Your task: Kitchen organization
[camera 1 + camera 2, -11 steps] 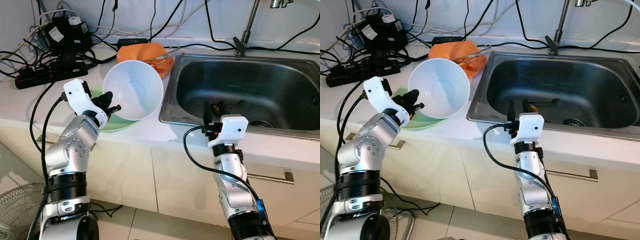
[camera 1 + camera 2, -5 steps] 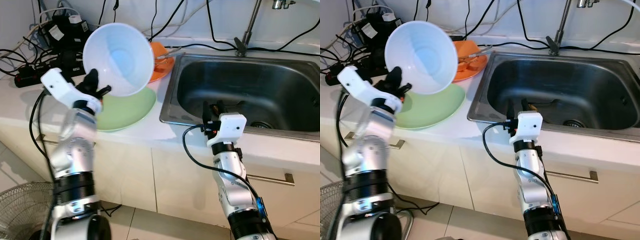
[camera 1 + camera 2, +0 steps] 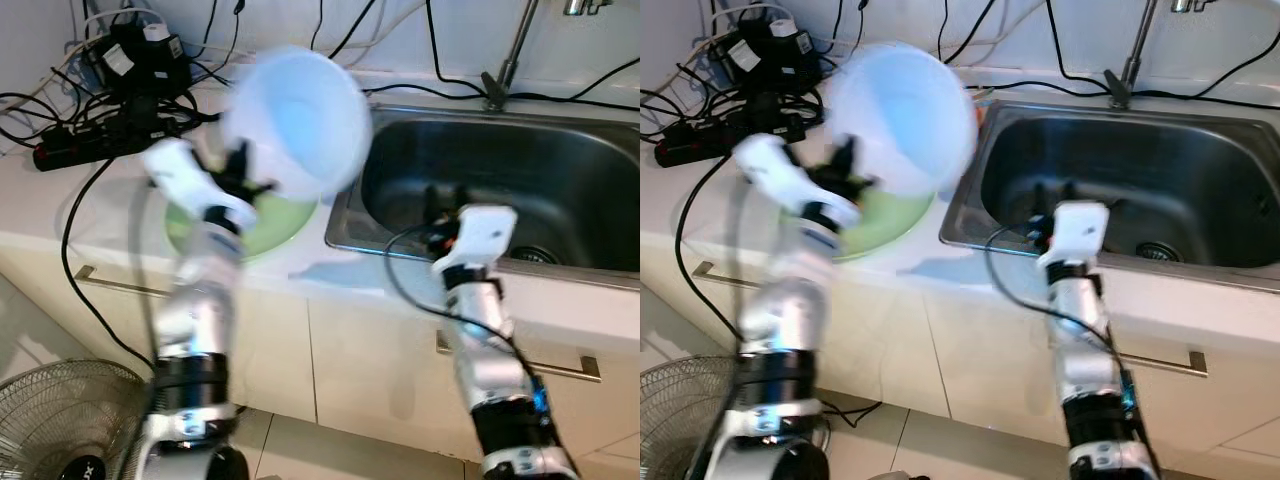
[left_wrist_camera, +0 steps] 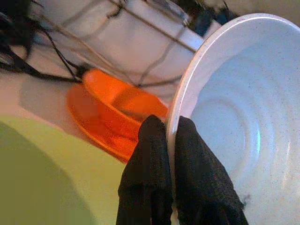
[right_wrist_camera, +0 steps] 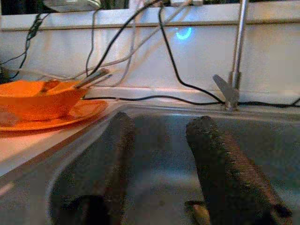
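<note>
The white bowl [image 3: 300, 122] is in the air, tilted on its side above the green plate [image 3: 262, 226] and close to the left edge of the sink [image 3: 520, 170], held only at its rim by the left gripper [image 4: 169, 140], whose two fingers [image 4: 151, 154] are pinched on the rim, one inside and one outside. That is a thin hold on a wide, smooth bowl, so the likely failure is the bowl pivoting or slipping between the fingers and dropping onto the plate or the sink edge; the head views are blurred, which suggests fast motion and adds to that risk. A swing could also knock the orange dish [image 4: 112, 112] behind it, with its utensils, or catch the cables [image 3: 90, 110] on the counter. The left arm is raised from the elbow, forearm upright, wrist bent towards the sink. The right gripper [image 5: 164, 154] rests low at the sink's front edge, pointing into the basin, its fingers spread and holding nothing.
</note>
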`<state>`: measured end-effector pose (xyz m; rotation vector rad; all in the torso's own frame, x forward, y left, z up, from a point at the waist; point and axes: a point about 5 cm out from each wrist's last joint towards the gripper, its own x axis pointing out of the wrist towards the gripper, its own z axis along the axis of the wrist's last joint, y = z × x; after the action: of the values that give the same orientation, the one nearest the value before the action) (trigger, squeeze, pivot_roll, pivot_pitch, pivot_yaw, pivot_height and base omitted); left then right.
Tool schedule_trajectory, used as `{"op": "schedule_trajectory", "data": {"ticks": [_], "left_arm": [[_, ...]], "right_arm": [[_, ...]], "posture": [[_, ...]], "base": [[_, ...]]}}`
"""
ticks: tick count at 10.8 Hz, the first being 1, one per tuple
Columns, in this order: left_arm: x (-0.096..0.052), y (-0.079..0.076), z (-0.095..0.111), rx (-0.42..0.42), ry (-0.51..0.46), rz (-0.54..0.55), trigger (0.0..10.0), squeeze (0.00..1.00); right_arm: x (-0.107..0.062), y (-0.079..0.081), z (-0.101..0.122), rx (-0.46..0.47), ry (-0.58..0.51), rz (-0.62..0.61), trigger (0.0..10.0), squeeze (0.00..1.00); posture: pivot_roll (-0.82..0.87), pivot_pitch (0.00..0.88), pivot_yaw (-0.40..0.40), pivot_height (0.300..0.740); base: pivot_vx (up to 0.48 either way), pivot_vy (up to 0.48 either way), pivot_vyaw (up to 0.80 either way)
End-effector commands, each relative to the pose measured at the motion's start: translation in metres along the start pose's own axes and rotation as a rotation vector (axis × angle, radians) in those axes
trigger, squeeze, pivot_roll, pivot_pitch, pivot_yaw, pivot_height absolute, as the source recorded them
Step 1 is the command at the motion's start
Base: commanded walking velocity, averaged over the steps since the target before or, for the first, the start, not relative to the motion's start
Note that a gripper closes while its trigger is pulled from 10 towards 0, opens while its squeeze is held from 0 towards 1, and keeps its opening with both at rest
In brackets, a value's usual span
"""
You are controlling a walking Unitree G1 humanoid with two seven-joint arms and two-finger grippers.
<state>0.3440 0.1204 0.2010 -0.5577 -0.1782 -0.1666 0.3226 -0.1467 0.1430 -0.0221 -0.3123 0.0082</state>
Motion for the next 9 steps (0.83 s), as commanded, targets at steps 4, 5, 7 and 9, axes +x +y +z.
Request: {"op": "schedule_trajectory", "data": {"ticks": [4, 5, 7, 9], "left_arm": [[0.001, -0.017, -0.009, 0.112, -0.014, -0.08, 10.0, 0.0], [0.002, -0.021, -0.009, 0.113, -0.019, -0.091, 10.0, 0.0], [0.003, -0.025, -0.009, 0.126, -0.027, -0.1, 10.0, 0.0], [0.005, -0.028, -0.009, 0.138, -0.034, -0.105, 10.0, 0.0]], "right_arm": [[0.017, -0.009, 0.027, 0.152, -0.026, 0.022, 10.0, 0.0], [0.019, -0.009, 0.036, 0.196, -0.035, 0.077, 10.0, 0.0], [0.021, -0.008, 0.045, 0.258, -0.04, 0.132, 10.0, 0.0], [0.014, -0.001, 0.05, 0.346, -0.026, 0.281, 10.0, 0.0]], "posture": [[0.02, 0.0, 0.096, 0.74], [0.02, 0.0, 0.096, 0.74], [0.02, 0.0, 0.094, 0.74], [0.02, 0.0, 0.092, 0.74]], "base": [[0.0, 0.0, 0.0], [0.0, 0.0, 0.0], [0.0, 0.0, 0.0], [0.0, 0.0, 0.0]]}}
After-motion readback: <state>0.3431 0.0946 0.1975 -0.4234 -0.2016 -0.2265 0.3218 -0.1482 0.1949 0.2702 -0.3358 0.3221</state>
